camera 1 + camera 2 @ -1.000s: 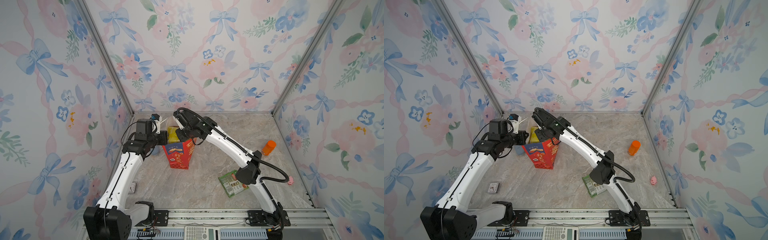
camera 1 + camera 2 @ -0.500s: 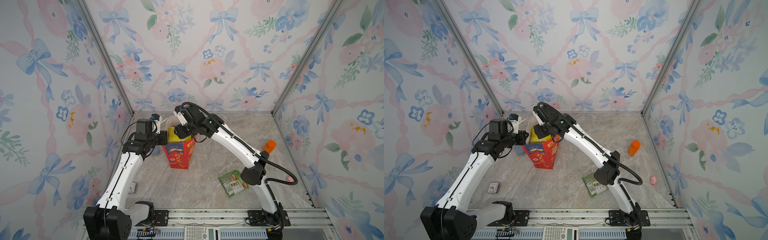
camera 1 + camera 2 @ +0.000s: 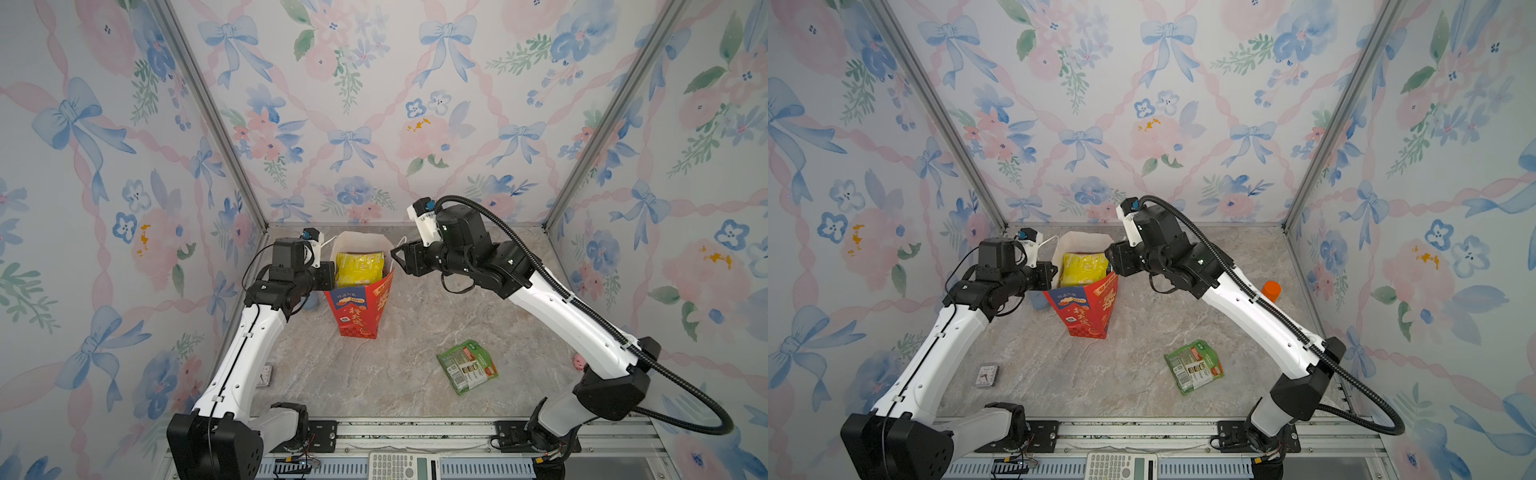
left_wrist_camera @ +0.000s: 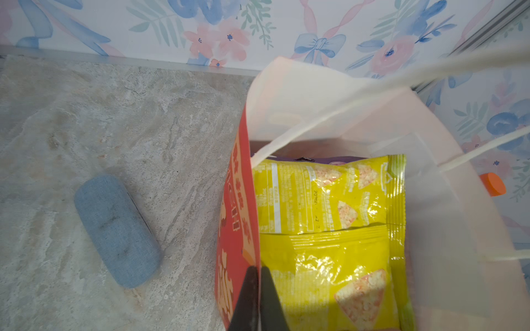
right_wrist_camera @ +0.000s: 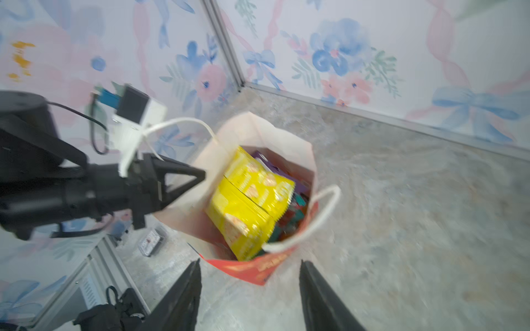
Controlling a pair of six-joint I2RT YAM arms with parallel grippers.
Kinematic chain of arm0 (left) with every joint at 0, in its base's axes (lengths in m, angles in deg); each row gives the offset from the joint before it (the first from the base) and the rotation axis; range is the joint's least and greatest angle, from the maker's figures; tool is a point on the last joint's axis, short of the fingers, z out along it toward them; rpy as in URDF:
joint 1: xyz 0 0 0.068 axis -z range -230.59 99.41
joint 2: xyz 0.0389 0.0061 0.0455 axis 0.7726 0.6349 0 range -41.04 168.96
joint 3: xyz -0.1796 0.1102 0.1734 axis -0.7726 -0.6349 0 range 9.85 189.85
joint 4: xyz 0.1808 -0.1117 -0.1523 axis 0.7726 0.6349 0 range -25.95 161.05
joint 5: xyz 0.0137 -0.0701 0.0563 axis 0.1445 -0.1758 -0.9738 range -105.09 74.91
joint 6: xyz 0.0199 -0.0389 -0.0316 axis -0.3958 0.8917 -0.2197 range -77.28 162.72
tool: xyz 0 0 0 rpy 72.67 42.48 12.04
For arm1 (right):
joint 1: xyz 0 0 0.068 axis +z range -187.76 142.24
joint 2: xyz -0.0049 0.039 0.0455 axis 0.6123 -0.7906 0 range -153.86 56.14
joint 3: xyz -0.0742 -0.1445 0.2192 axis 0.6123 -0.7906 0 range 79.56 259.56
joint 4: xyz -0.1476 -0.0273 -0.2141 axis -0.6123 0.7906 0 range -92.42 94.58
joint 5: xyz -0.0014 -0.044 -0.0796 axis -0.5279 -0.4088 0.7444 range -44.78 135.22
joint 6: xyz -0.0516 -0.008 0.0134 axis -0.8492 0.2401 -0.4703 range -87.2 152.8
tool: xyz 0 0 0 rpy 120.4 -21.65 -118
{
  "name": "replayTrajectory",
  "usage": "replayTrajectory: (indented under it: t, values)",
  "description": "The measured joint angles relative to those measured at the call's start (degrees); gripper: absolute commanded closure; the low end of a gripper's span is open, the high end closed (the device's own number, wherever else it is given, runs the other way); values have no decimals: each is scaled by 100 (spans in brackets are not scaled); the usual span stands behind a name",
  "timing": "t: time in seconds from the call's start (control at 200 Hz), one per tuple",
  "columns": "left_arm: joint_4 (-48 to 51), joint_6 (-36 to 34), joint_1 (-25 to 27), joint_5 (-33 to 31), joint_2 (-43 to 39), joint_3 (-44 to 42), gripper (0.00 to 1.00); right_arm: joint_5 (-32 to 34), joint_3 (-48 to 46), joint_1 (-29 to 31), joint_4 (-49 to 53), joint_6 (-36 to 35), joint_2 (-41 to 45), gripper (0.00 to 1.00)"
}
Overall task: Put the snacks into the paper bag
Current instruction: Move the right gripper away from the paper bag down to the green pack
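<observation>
The left gripper [image 4: 256,301] pinched the bag [image 3: 357,309] by its rim; the right gripper [image 5: 249,266] hung wide, empty, beside its mouth. A yellow packet [image 3: 359,268] sat inside; 1 green packet [image 3: 467,365] lay outside. Best: clear the handle [image 5: 312,226], descend flat.

Grey marbled counter [image 3: 407,386]: red paper bag [image 3: 359,316] upright, centre-left in both top views. Green packet [image 3: 467,366] flat to its lower right, well apart. Blue fabric case [image 4: 116,229] just left of bag. Orange-capped bottle [image 3: 1271,290] and pink toy [image 3: 578,362] at right edge, small square clock [image 3: 987,375] lower left
</observation>
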Motion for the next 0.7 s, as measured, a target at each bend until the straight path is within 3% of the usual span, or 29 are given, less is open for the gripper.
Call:
replayTrajectory:
  t: [0.16,0.265,0.355,0.51,0.7]
  values:
    - [0,0,0,0,0,0,100,824,-2094,-157,168,750,1204,34]
    - [0,0,0,2,0,0,100,1198,-3342,-181,363,1585,1956,24]
    - [0,0,0,2,0,0,100,1285,-4280,-184,446,2284,2531,14]
    - [0,0,0,2,0,0,100,1213,-5591,-162,507,3644,3136,9]
    - [0,0,0,4,0,0,100,1099,-6419,72,463,4811,3340,8]
